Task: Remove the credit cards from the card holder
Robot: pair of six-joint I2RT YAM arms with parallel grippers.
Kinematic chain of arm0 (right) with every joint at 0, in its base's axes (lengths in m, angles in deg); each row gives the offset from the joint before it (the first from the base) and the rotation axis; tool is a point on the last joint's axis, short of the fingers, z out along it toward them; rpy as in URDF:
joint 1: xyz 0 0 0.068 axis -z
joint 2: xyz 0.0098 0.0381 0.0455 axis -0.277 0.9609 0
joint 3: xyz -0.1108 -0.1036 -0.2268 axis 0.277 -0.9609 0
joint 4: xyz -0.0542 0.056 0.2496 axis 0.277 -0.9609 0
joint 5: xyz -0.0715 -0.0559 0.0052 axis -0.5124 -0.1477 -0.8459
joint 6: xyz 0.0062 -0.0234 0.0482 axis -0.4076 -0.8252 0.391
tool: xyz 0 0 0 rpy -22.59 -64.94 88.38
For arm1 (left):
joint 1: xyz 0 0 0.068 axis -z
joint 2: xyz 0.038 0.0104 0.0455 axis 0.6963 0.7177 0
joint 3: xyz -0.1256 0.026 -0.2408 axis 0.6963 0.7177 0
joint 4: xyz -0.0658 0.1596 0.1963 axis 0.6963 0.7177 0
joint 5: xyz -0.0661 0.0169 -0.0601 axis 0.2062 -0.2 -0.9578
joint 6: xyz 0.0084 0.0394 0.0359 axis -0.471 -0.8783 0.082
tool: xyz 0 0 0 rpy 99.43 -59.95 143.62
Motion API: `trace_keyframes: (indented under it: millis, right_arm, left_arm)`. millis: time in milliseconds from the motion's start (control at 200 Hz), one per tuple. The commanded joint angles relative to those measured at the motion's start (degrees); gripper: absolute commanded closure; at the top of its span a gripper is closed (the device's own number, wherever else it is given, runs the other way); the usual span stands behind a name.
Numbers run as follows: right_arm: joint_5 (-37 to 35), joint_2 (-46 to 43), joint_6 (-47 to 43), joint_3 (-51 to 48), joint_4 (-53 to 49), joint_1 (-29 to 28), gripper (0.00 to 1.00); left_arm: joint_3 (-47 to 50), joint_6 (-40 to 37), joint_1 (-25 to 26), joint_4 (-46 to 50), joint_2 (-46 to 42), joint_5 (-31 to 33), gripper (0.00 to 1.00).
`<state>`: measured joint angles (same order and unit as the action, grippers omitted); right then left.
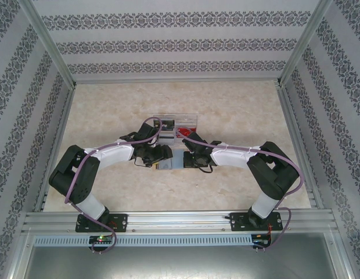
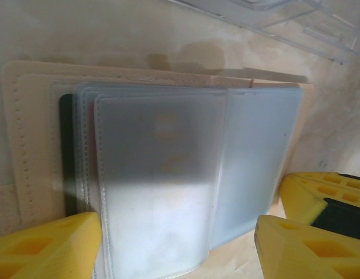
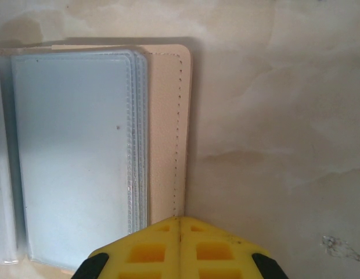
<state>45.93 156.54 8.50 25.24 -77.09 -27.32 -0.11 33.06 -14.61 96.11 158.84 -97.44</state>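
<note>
The card holder point(image 2: 35, 116) is a tan stitched wallet lying open on the table, with a stack of frosted plastic sleeves point(image 2: 162, 174) fanned over it. A dark card edge point(image 2: 67, 151) shows under the sleeves at the left, and a faint tan shape shows through the top sleeve. My left gripper point(image 2: 177, 232) is open, its yellow fingers on either side of the sleeves. My right gripper point(image 3: 180, 224) is shut, its tip at the right edge of the card holder's cover point(image 3: 165, 128). From above, both grippers point(image 1: 159, 154) point(image 1: 190, 157) meet over the card holder point(image 1: 170, 164).
A clear plastic box point(image 1: 179, 123) with red things inside stands just beyond the grippers; its corner shows in the left wrist view point(image 2: 284, 20). Patterned walls and metal rails enclose the marbled table point(image 1: 244, 110).
</note>
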Motion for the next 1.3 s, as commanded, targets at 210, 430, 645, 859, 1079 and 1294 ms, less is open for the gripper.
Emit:
trace_keyframes:
  millis: [210,430,645,859,1079,1294]
  right_arm:
    - [1.3,2.5,0.5,-0.1,-0.9,-0.8,1.00]
    - [1.1,2.4,0.5,-0.2,-1.0,-0.9,1.00]
    - [0.0,0.8,0.1,0.3,-1.8,-0.5,0.99]
    - [-2.1,-5.3,-0.3,0.2,-3.4,1.2,0.89]
    - [-2.3,-9.2,-0.1,1.4,-4.2,1.5,0.77]
    - [1.4,-9.1,1.7,3.1,-2.0,1.2,0.79]
  left_arm:
    - [0.6,-0.6,0.3,-3.0,0.7,-3.2,0.24]
    - [0.1,-0.8,0.2,-2.3,-0.1,-3.0,0.15]
    - [-0.2,-1.2,0.2,-0.8,-1.2,-2.1,0.04]
    - [-0.5,-2.0,0.2,-0.2,-2.9,-1.9,0.00]
    - [-1.1,-3.1,0.0,1.9,-5.2,-1.7,0.00]
    - [-0.8,-4.3,-1.7,4.2,-7.2,-0.4,0.08]
